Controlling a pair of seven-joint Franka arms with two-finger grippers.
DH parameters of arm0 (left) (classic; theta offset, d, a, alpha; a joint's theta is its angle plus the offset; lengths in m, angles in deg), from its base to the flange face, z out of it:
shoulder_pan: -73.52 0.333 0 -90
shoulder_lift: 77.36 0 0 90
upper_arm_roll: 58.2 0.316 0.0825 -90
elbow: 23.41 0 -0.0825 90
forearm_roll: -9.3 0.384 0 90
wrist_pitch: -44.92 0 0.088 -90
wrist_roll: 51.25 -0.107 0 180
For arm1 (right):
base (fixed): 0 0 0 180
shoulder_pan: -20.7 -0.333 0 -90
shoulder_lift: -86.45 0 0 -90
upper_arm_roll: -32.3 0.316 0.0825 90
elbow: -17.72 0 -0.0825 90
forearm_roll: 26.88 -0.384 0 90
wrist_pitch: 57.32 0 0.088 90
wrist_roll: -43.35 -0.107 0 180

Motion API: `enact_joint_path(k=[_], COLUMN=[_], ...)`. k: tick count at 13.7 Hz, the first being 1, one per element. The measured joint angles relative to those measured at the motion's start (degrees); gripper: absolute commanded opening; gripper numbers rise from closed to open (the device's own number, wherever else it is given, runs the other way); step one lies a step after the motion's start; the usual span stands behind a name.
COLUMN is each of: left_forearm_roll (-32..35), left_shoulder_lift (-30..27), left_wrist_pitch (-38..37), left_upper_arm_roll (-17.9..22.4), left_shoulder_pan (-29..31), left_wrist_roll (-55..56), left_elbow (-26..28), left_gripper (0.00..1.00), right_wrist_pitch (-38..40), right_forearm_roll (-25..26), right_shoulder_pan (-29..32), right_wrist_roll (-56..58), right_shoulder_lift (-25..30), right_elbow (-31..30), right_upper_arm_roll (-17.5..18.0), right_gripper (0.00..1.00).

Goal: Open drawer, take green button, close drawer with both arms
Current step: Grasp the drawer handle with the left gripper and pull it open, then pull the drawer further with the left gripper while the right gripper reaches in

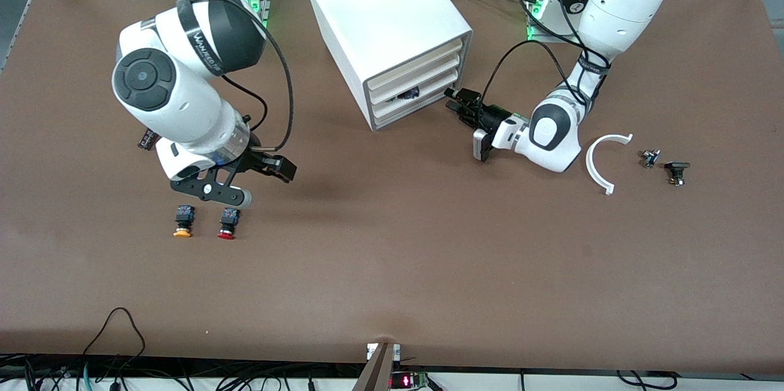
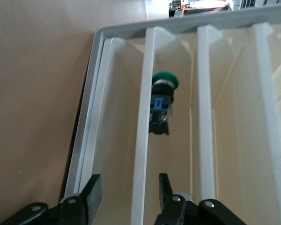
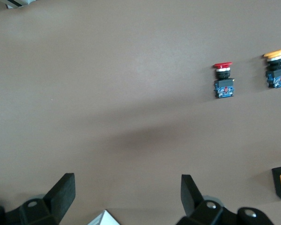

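Green button (image 2: 162, 105) in drawer (image 2: 141, 117); left end effector (image 2: 127, 187) open astride front.

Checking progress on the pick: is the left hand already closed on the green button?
No: in the left wrist view the left hand is open, its fingers well short of the green button inside the drawer.

Glossy white arms (image 1: 184, 103); black joint bands; black cables; black two-finger grippers.
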Motion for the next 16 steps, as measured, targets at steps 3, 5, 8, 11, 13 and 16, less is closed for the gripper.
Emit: enact_joint_path(k=[3, 5, 8, 11, 13, 16], left_forearm_roll=[-2.1, -3.5, -4.1, -4.8, -5.0, -5.0], left_shoulder_lift=[0.0, 0.0, 0.1, 0.0, 0.0, 0.0], left_wrist_pitch=[1.7, 2.5, 3.0, 2.6, 2.5, 2.5], left_upper_arm_roll=[-2.1, -3.4, -3.7, -3.8, -3.8, -3.5], left_shoulder_pan=[-0.1, -0.4, -1.1, -1.4, -1.3, 0.8], left_wrist_roll=[-2.0, -3.2, -5.2, -5.7, -5.7, -4.9], left_elbow=[1.8, 2.9, 3.8, 3.9, 3.9, 3.5], left_gripper=[0.55, 0.43, 0.0, 0.0, 0.0, 0.0], right_wrist_pitch=[0.5, 2.1, 2.9, 2.8, 2.8, 2.5], right_forearm_roll=[0.0, 0.0, 0.0, 0.0, 0.0, 0.0], right_shoulder_pan=[-1.3, -2.8, -5.7, -7.7, -8.4, -10.2], right_wrist_roll=[-4.3, -8.9, -14.6, -18.9, -22.4, -29.2], right_shoulder_lift=[-0.7, -1.9, -4.4, -6.1, -7.6, -9.7], right_elbow=[1.5, 4.0, 7.3, 9.1, 11.2, 13.4], right_upper_arm_roll=[0.0, 0.0, 0.0, 0.0, 0.0, 0.2], right_gripper=[1.0, 1.0, 1.0, 1.0, 1.0, 1.0])
